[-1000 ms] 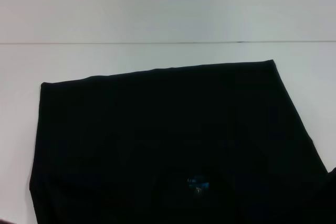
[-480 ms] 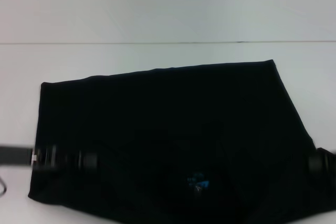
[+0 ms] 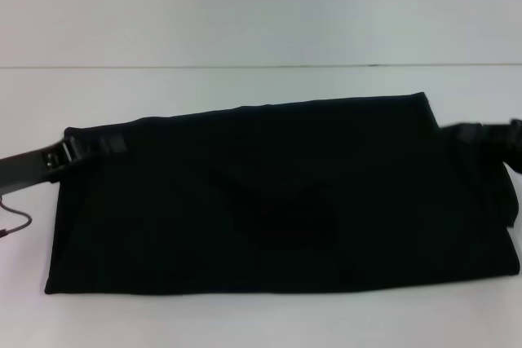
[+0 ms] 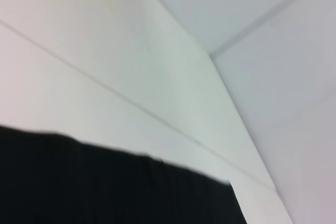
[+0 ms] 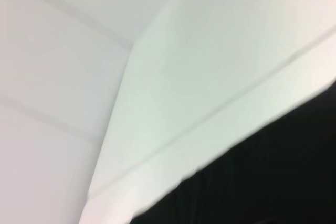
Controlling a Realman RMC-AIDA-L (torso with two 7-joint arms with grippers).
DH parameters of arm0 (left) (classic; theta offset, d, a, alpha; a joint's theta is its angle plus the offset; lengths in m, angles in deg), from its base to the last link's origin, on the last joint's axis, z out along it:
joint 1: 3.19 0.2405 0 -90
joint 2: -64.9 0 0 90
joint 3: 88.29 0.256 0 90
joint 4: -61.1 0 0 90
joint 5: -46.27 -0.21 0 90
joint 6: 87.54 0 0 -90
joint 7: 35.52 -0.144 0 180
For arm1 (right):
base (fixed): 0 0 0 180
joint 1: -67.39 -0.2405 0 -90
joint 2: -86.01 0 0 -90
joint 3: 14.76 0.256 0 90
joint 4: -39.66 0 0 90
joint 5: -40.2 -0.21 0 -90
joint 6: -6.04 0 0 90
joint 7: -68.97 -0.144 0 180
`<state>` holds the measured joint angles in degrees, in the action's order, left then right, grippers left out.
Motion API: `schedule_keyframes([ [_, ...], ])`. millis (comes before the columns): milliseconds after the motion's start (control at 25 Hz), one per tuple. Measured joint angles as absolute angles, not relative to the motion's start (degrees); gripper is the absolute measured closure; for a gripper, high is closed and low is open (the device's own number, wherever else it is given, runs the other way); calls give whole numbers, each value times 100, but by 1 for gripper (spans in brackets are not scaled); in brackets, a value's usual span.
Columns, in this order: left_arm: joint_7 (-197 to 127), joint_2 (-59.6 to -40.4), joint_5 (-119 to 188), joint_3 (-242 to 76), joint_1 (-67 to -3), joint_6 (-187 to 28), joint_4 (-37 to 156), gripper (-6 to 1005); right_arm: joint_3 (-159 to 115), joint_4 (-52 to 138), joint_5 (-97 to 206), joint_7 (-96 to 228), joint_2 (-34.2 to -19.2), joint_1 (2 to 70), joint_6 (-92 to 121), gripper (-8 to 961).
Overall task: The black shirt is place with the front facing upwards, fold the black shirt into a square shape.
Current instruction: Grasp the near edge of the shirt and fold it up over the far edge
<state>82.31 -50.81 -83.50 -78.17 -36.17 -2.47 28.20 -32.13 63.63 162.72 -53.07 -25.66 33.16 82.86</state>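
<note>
The black shirt point(image 3: 277, 209) lies on the white table as a wide band, doubled over on itself, with its near edge straight across the front. My left gripper point(image 3: 104, 146) reaches in from the left and sits over the shirt's far left corner. My right gripper point(image 3: 458, 132) comes in from the right at the far right corner. Both are dark against the dark cloth. The left wrist view shows only a stretch of the shirt point(image 4: 105, 187) against the table, and so does the right wrist view point(image 5: 273, 177).
The white table point(image 3: 261, 30) stretches beyond the shirt, crossed by a thin seam line point(image 3: 245, 66). A thin cable point(image 3: 12, 222) hangs under my left arm at the left edge. A strip of bare table runs along the front.
Both arms swept from the near side to the far edge. The shirt's near part now lies folded over, the blue label is covered, and the near edge has drawn back.
</note>
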Motion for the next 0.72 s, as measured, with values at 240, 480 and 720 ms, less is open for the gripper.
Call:
schedule_keyframes([
  [240,7460,-5261,-7204,-7818,-3447,-1418,3338,847,-3245,6323,15321,-4438,-3143,3202,7102,871],
  [480,6813,-5435,-6727,-7810,-3539,-2160,3605,842,-3247,5762,14416,-2963,-3376,2941,6393,867],
  [720,6361,-5626,-6217,-7825,-3655,-2648,3616,837,-3224,5378,14002,-2151,-3400,2667,5944,863],
])
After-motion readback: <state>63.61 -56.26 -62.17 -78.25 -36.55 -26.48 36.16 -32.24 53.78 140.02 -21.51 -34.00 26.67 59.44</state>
